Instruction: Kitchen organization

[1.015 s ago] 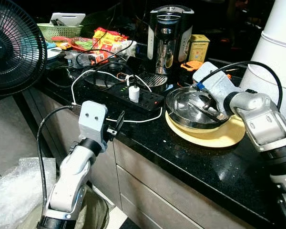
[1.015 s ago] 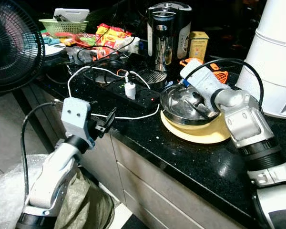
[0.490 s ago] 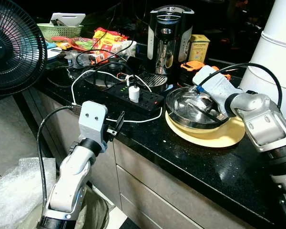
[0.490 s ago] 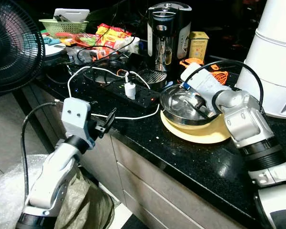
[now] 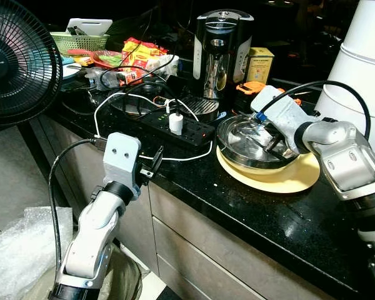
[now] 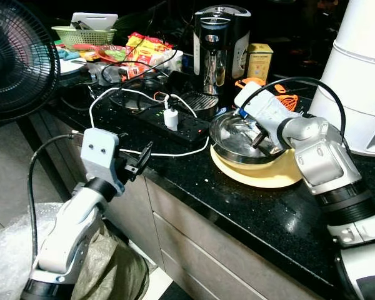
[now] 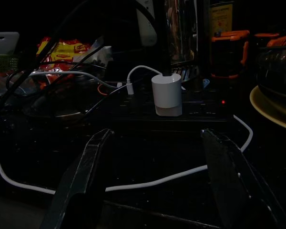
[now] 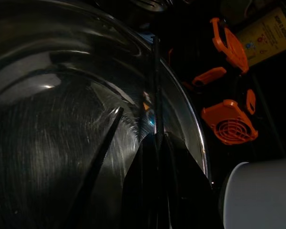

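Note:
A steel bowl [image 5: 244, 140] sits on a yellow plate [image 5: 287, 178] on the black counter [image 5: 250, 206]. My right gripper [image 5: 272, 147] reaches down inside the bowl at its right-hand wall. In the right wrist view its fingers [image 8: 157, 162] stand close together against the bowl's shiny wall [image 8: 62, 119], near the rim. My left gripper [image 5: 151, 167] hovers open at the counter's front edge, left of the bowl. It points at the power strip [image 7: 181, 107], holding nothing.
A black power strip [image 5: 175, 128] with a white charger [image 5: 175, 122] and loose cables lies left of the bowl. Behind stand a coffee maker [image 5: 222, 50], a yellow box [image 5: 260, 62] and orange items [image 5: 250, 87]. A fan [image 5: 19, 59] is at left, a white appliance [image 5: 362, 69] at right.
My right wrist has shifted slightly over the bowl and the fingers sit about as high in it as before. The bowl, the plate and the left arm have stayed put.

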Controlling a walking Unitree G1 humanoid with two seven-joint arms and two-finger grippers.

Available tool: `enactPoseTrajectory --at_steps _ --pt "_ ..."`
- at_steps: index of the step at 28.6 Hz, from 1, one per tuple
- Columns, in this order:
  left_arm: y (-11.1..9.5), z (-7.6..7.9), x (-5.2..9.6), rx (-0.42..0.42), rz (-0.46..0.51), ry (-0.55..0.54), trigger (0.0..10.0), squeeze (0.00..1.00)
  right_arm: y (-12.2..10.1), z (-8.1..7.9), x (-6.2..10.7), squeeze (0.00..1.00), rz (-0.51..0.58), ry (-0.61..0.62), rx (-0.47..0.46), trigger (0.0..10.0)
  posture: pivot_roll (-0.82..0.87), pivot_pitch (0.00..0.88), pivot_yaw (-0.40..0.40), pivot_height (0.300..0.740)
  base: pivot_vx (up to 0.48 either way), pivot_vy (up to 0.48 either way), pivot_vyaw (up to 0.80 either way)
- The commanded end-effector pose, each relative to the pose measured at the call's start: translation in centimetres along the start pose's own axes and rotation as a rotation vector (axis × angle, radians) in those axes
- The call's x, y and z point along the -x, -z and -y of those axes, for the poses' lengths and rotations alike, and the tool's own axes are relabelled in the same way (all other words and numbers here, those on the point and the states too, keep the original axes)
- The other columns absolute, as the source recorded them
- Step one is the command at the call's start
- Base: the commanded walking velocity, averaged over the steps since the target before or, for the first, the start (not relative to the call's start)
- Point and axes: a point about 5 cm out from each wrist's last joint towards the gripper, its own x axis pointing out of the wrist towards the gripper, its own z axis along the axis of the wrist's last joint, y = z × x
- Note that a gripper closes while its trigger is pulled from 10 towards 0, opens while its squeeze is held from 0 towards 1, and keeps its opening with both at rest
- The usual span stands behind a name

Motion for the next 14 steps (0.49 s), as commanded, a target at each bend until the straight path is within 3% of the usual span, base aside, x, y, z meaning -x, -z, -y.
enactPoseTrajectory --at_steps 1,5,7,8,11,14 --pt "-0.1 -0.1 0.1 0.01 -0.001 -0.005 10.0 0.0 0.4 -0.9 -0.4 0.0 -0.01 -0.039 -0.018 0.0 0.0 0.0 -0.003 0.74 0.0 0.0 0.0" --pt "-0.4 -0.1 0.0 0.01 0.009 -0.005 10.0 0.0 -2.3 0.0 -0.2 0.0 0.188 -0.013 -0.159 0.0 0.0 0.0 -0.001 0.74 0.0 0.0 0.0" --pt "-1.2 -0.1 -0.3 0.012 0.039 -0.004 10.0 0.0 -4.2 1.0 0.5 0.0 0.343 -0.001 -0.29 0.0 0.0 0.0 -0.001 0.74 0.0 0.0 0.0" --pt "-1.2 -0.1 -0.3 0.012 0.039 -0.004 10.0 0.0 -4.2 1.0 0.5 0.0 0.343 -0.001 -0.29 0.0 0.0 0.0 -0.001 0.74 0.0 0.0 0.0" --pt "-2.8 0.2 -0.8 0.026 0.093 0.024 10.0 0.0 -5.0 2.0 1.1 0.0 0.438 0.022 -0.412 0.0 0.0 0.0 -0.001 0.74 0.0 0.0 0.0" --pt "-3.4 0.5 -1.0 0.041 0.114 0.053 10.0 0.0 -4.9 2.4 1.2 0.0 0.445 0.056 -0.427 0.0 0.0 0.0 0.0 0.74 0.0 0.0 0.0"
